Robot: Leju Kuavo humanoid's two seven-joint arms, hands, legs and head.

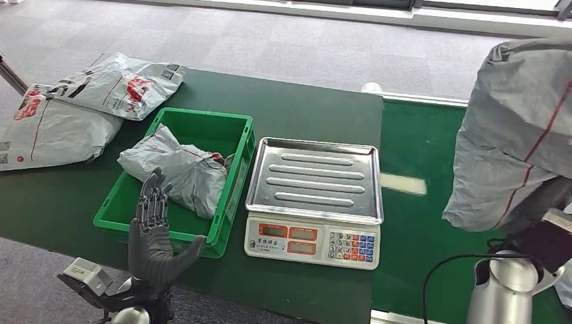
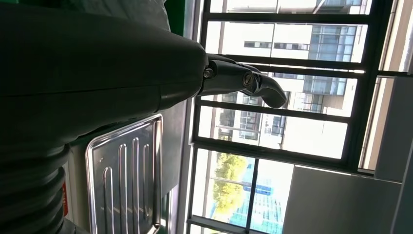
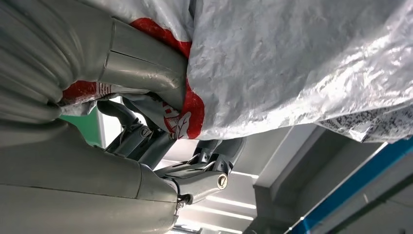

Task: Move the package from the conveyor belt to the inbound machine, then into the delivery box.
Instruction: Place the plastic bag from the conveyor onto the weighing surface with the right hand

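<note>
The dark green conveyor belt (image 1: 418, 223) runs along the right side of the green-topped table (image 1: 303, 101), and above it hangs the big crinkled grey plastic mailer package with red printing (image 1: 519, 128), lifted off the belt and close to the head camera. The right hand (image 1: 550, 239) holds it from below: in the right wrist view the thick grey thumb (image 3: 146, 68) presses into the bag's red-printed fold while the darker fingers (image 3: 204, 165) curl beneath it, so the grip looks firm. To the package's left, with bare belt between, sits the inbound machine, a white weighing scale with a ribbed stainless-steel tray (image 1: 314, 177), its pan unoccupied. Just beside the scale on the far side is the green plastic delivery box (image 1: 233, 182), already holding another grey mailer (image 1: 179, 169). The package's long axis hangs roughly upright (it would need laying flat for the pan), and the coming move is judged a leftward carry by the right arm, the nearer one. The left hand (image 1: 154, 229) hovers over the box's near edge, fingers spread, holding nothing.
</note>
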